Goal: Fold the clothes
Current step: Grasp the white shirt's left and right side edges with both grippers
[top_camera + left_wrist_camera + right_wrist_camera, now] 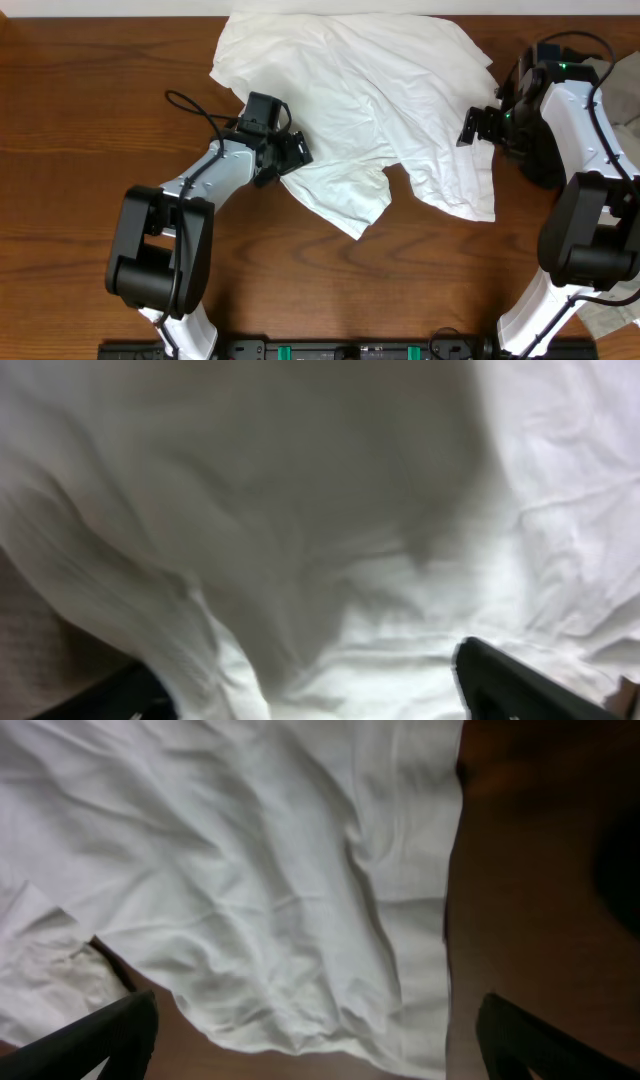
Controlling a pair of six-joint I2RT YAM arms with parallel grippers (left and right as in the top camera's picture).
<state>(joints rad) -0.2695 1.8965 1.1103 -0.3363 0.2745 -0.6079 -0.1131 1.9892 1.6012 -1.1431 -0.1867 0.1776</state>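
The clothes (370, 110), a plain, wrinkled white T-shirt, lie spread in a rumpled heap at the back middle of the wooden table (80, 120). No lettering shows. My left gripper (292, 155) is at the shirt's lower left edge. In the left wrist view the cloth (330, 510) fills the frame, and a fold of it lies between the widely parted fingers (520, 685) of the open left gripper (310, 695). My right gripper (478, 125) hovers at the shirt's right edge. It is open (320, 1050), with the hem (330, 1020) lying on the table between its fingers.
A pale cloth (622, 75) lies at the table's right edge behind the right arm, and another bit (612, 312) shows at the bottom right. A black rail (350, 350) runs along the front edge. Bare wood lies left of and in front of the shirt.
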